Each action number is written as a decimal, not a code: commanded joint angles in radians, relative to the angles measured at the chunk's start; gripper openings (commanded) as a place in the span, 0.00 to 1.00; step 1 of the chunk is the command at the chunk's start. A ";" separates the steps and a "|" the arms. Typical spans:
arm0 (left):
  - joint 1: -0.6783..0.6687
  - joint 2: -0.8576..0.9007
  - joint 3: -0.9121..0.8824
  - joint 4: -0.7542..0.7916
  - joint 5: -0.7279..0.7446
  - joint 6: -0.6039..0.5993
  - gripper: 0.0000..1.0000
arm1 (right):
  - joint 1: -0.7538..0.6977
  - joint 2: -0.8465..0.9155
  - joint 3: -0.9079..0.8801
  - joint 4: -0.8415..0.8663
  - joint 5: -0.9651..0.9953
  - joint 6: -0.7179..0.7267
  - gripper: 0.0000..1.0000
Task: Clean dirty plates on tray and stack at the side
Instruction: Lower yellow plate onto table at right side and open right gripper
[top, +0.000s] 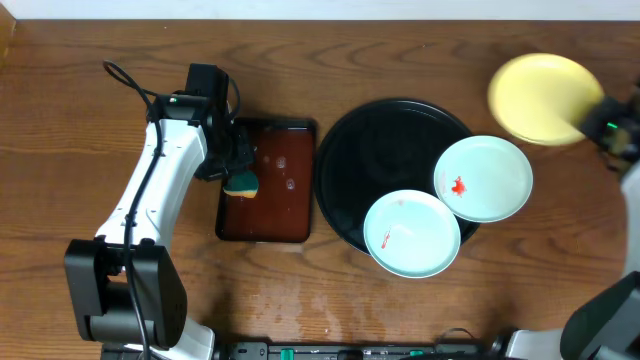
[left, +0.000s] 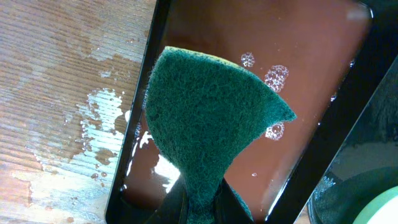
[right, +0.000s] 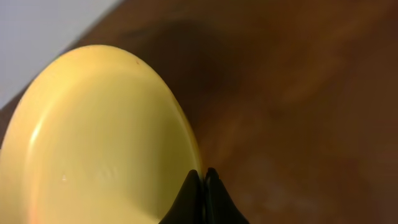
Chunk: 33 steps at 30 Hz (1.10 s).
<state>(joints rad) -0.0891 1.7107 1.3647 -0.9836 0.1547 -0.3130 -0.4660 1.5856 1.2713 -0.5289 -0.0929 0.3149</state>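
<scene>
While my right gripper is pinched shut on the yellow plate rim, beside the black tray, my left gripper squeezes the soft sponge over the brown tray. Two pale plates sit on the black tray. I think plates are stiff, light and slippery, so I grab rims.

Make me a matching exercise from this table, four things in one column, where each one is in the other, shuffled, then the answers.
1. sponge
2. yellow plate
3. brown tray
4. mint plate with red blot

A. resting on the black tray
B. rim pinched by the right gripper
C. held by the left gripper
D. holds suds

Pairs: 1-C, 2-B, 3-D, 4-A
</scene>
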 joint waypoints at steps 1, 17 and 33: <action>-0.002 -0.005 -0.008 -0.001 0.002 0.013 0.08 | -0.100 0.036 -0.004 -0.022 0.063 -0.002 0.01; -0.002 -0.005 -0.015 0.003 0.002 0.013 0.08 | -0.161 0.259 -0.021 -0.026 0.036 -0.043 0.37; -0.002 -0.005 -0.019 0.006 0.002 0.013 0.08 | 0.095 0.113 0.214 -0.592 0.055 -0.111 0.43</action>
<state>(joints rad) -0.0891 1.7107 1.3624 -0.9764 0.1547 -0.3130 -0.4404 1.6844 1.5047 -1.0798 -0.1616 0.2291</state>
